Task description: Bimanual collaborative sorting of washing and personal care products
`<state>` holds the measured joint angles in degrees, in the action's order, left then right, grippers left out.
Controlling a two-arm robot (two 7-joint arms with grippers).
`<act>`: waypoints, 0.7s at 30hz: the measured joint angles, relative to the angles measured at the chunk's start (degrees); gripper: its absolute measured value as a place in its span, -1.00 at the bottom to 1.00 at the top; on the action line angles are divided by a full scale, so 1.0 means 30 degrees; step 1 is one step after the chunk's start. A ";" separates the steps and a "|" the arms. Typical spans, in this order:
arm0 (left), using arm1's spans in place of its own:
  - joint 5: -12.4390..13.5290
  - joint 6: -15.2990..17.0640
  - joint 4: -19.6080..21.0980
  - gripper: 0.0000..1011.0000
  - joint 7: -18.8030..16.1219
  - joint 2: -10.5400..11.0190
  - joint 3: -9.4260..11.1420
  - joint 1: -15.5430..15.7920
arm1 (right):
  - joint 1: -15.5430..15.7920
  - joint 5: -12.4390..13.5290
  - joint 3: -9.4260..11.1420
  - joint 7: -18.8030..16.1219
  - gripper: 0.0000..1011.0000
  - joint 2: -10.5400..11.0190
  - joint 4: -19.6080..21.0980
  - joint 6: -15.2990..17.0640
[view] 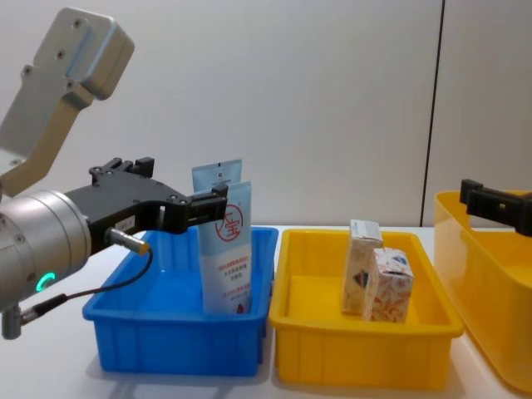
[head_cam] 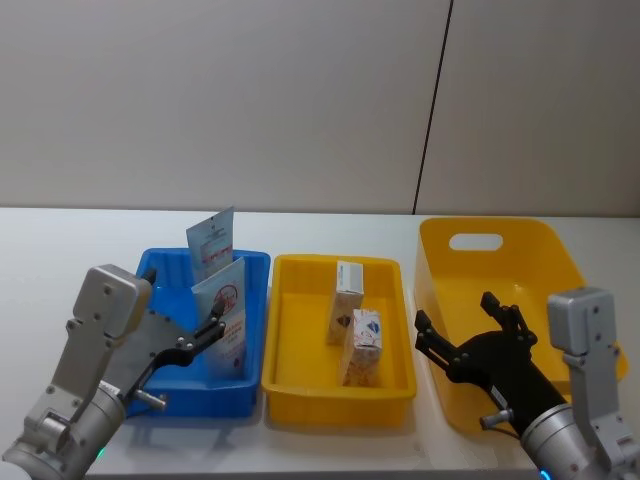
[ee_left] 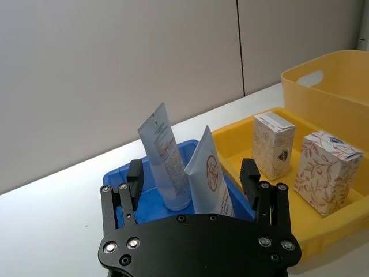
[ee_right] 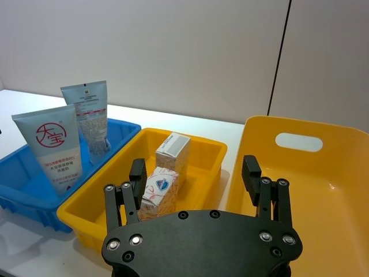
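Seen from the head, three containers sit in a row on the white table [head_cam: 60, 230]. The blue tray [head_cam: 165, 262] is at 9 o'clock, the yellow tray [head_cam: 282, 330] in the middle and the yellow bin [head_cam: 520, 240] at 3 o'clock. The sorting looks largely settled to me. The plain tube [head_cam: 210, 240] and the logo tube [head_cam: 228, 300] stand propped in the blue tray, and the taller box [head_cam: 348, 290] and the nearer box [head_cam: 365, 345] stand in the yellow tray. The left gripper [head_cam: 200, 340] hangs over the blue tray's near side, jaws wide and empty, aimed towards 2 o'clock. The right gripper [head_cam: 455, 311] is spread and empty over the bin's near-left rim.

From the left wrist, the logo tube [ee_left: 210, 179] lines up with the gap between the fingers, the plain tube [ee_left: 164, 156] behind it. I see no grip.

From the right wrist, both boxes sit just ahead, close together.

From the chest, the left gripper's near fingertip overlaps the logo tube's top edge; I cannot tell whether it touches. Both tubes rise well above the tray wall, so a low sweep could topple them.
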<state>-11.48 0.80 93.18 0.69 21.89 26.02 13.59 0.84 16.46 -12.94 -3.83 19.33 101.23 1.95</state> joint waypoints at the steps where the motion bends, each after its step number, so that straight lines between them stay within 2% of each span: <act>1: -0.0003 -0.0001 0.0000 0.98 0.0017 0.0001 -0.0001 -0.0001 | 0.0000 0.0000 -0.0001 0.0001 0.98 0.0000 0.0000 0.0001; 12: -0.0429 -0.0346 0.0241 0.98 0.0774 0.0244 -0.0187 -0.0418 | -0.0001 0.0000 -0.0001 0.0001 0.98 0.0000 0.0001 0.0001; 21: -0.1149 -0.0648 0.0428 0.98 0.1666 0.0506 -0.0502 -0.0933 | -0.0001 0.0000 -0.0001 0.0000 0.98 0.0000 0.0000 0.0000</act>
<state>-14.93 -1.15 94.46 5.69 23.40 24.52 10.79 0.84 16.46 -12.94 -3.83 19.33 101.23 1.95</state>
